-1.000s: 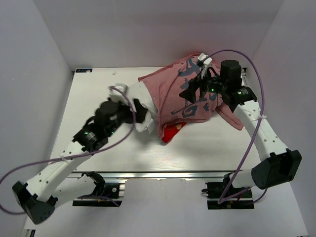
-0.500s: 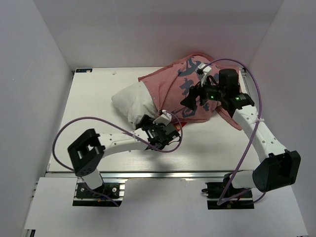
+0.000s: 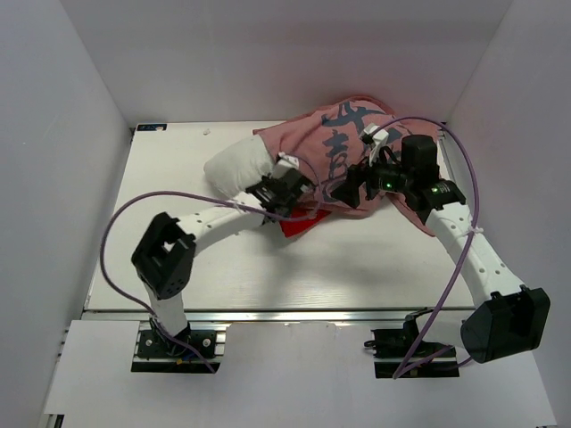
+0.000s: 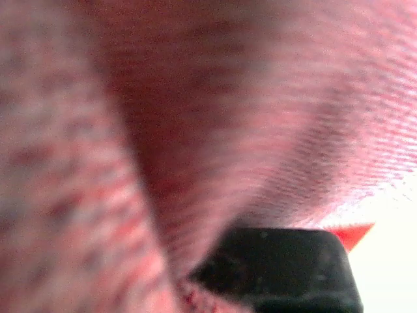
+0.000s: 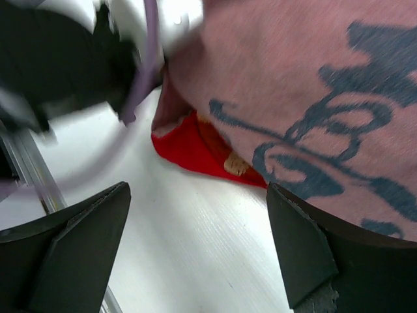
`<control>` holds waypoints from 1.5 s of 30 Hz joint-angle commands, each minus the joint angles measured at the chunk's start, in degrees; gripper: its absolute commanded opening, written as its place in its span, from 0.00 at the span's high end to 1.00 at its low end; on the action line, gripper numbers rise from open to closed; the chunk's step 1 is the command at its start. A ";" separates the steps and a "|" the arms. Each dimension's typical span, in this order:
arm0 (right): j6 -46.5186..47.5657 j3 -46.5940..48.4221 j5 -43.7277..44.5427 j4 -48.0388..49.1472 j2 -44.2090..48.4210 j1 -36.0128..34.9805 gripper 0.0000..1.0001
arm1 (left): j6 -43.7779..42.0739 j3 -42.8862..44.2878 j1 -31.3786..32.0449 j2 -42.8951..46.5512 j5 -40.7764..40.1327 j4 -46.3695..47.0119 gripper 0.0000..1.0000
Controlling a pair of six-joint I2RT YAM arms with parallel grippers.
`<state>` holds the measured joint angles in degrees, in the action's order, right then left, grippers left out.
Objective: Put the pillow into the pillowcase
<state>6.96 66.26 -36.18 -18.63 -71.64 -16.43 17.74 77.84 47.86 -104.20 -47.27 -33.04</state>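
The white pillow (image 3: 236, 168) lies at the back of the table, its right end tucked inside the pillowcase (image 3: 343, 143), which shows its pale pink inside with dark blue print. A red flap (image 3: 299, 225) of the case sticks out in front. My left gripper (image 3: 284, 189) is at the case's open edge beside the pillow. In the left wrist view pink cloth (image 4: 260, 98) fills the frame and folds down onto one black finger (image 4: 280, 267); it looks shut on the cloth. My right gripper (image 5: 208, 261) stands open above the case (image 5: 293, 78), with nothing between its fingers.
The white table (image 3: 357, 267) is boxed in by pale walls at the back and both sides. Purple cables loop off both arms, one (image 3: 134, 214) over the table's left half. The left arm's links (image 3: 165, 259) lie across the front left.
My left arm came down at the pillowcase's open edge, and its jaws closed there. The pillow and case shifted toward the back. The right gripper stayed open, nearly in place.
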 commanded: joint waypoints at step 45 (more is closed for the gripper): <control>-11.71 -8.77 20.54 12.66 -1.84 -22.15 0.10 | 97.84 -44.10 -29.84 40.13 43.22 61.07 1.00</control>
<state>-4.12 59.48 -18.52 -8.36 -75.94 -35.35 113.75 32.25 18.06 -65.58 -2.61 24.16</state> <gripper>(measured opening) 0.895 0.138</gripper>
